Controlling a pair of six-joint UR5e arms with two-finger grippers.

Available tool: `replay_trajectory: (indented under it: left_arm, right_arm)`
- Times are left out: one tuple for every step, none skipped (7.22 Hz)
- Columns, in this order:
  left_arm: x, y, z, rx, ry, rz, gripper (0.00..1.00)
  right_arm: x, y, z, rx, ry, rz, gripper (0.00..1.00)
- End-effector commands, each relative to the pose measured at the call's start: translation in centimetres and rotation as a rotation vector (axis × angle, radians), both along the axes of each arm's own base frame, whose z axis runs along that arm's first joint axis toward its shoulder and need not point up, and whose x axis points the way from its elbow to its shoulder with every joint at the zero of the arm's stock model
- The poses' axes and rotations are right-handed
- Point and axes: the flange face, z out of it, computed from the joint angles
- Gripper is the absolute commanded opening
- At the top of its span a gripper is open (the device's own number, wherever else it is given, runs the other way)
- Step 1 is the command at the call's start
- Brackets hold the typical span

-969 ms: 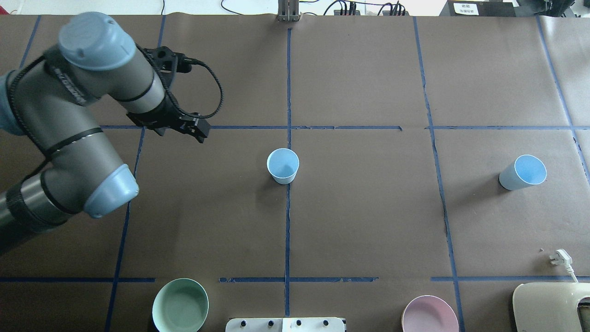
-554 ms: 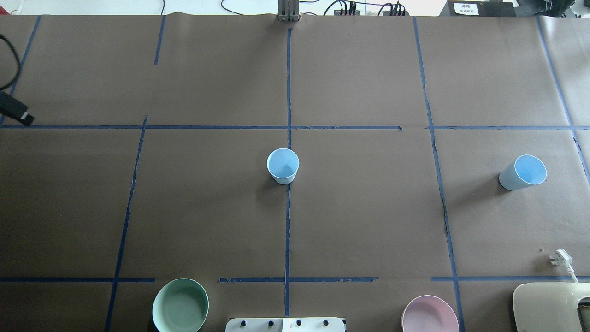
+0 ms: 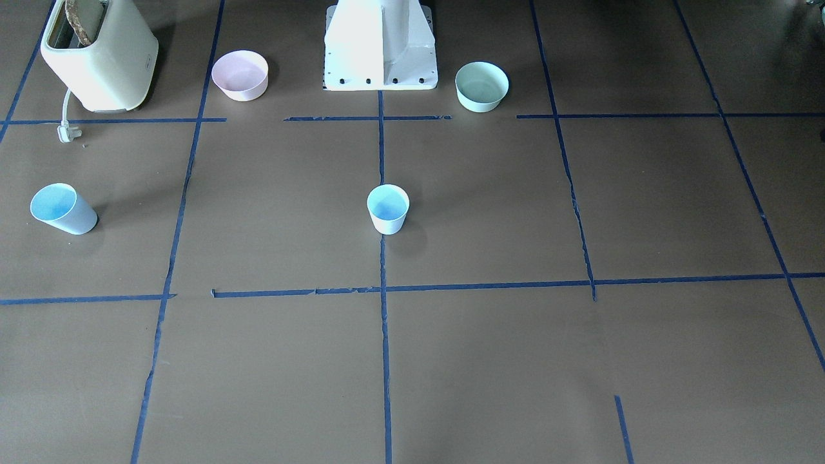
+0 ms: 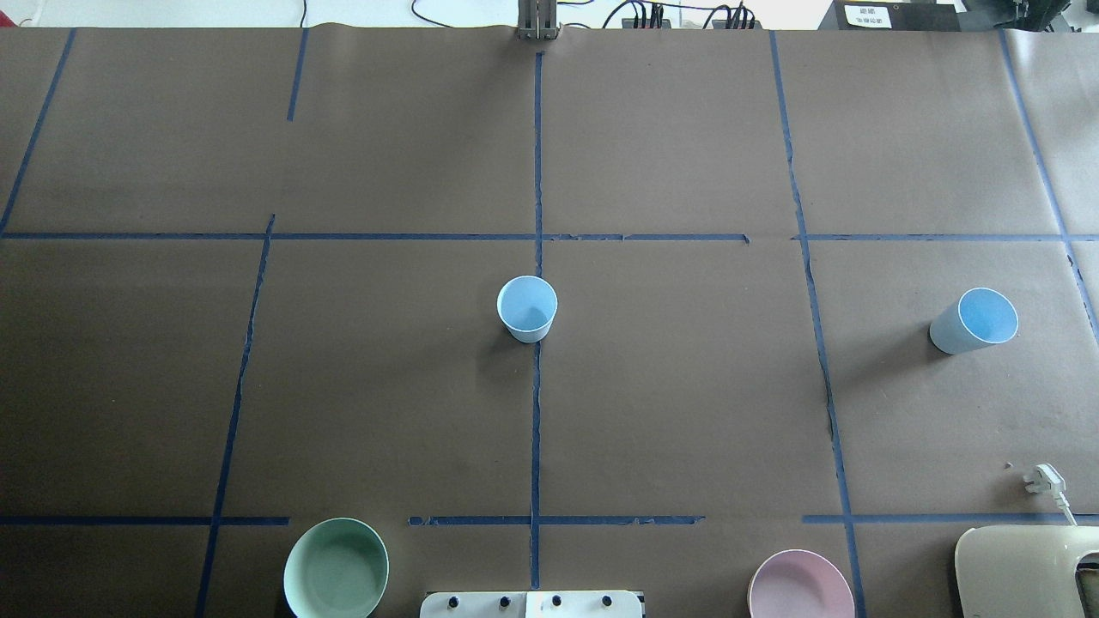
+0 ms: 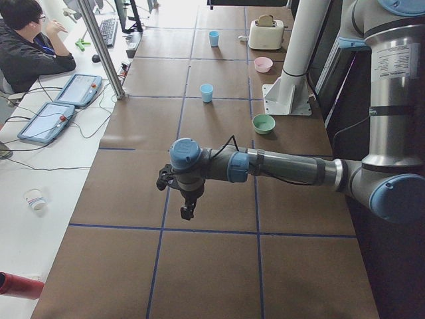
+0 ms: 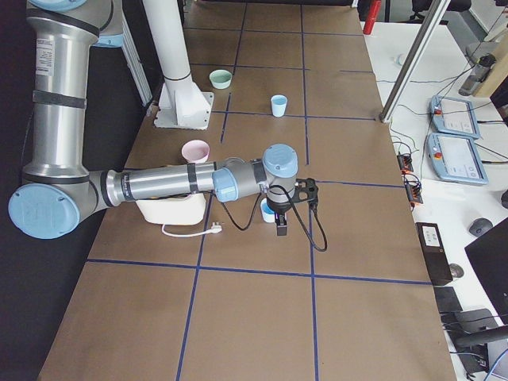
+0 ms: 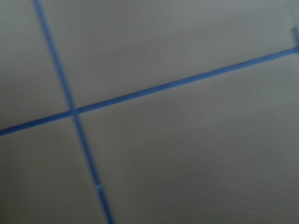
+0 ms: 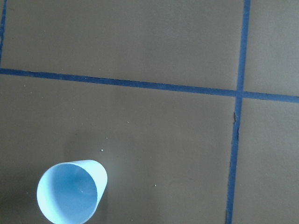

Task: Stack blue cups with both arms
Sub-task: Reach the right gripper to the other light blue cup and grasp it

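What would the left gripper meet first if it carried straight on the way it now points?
Probably the brown table cover: the left gripper points down, and its wrist view shows only that cover and crossing blue tape lines.

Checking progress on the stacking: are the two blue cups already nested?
No, one blue cup and the other cup stand well apart on the table, neither inside the other.

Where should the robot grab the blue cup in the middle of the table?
Probably by the rim of the middle cup, coming straight down from above and pinching one wall. It stands upright, mouth open, nothing close beside it, and its sides taper.
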Motion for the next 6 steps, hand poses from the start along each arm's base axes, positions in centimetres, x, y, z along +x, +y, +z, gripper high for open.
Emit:
replay_trajectory:
  left_arm:
    - [-0.6, 1.1, 0.5, -0.01, 0.008, -0.01, 1.0]
    - [-0.6, 1.0, 0.2, -0.015, 0.008, -0.02, 1.0]
    - [-0.6, 1.4, 0.5, -0.022, 0.008, -0.02, 1.0]
    - [-0.6, 1.6, 0.8, -0.035, 0.006, -0.026, 1.0]
    - [-0.7, 1.8, 0.8, -0.039, 0.006, -0.029, 1.0]
    - [-0.7, 2.1, 1.1, -0.046, 0.005, -0.03, 1.0]
  right_arm:
    - [-4.3, 1.2, 0.3, -0.003, -0.005, -0.01, 1.0]
    - [-6.3, 1.4, 0.6, -0.008, 0.004, -0.015, 1.0]
    - [-7.4, 1.4, 1.3, 0.008, 0.016, -0.019, 1.0]
    - [-8.4, 1.0, 2.2, -0.013, 0.016, -0.016, 0.99]
    - [-9.3, 1.1, 2.3, -0.016, 0.019, -0.027, 0.99]
    - [-10.4, 1.3, 2.4, -0.019, 0.022, -0.05, 0.99]
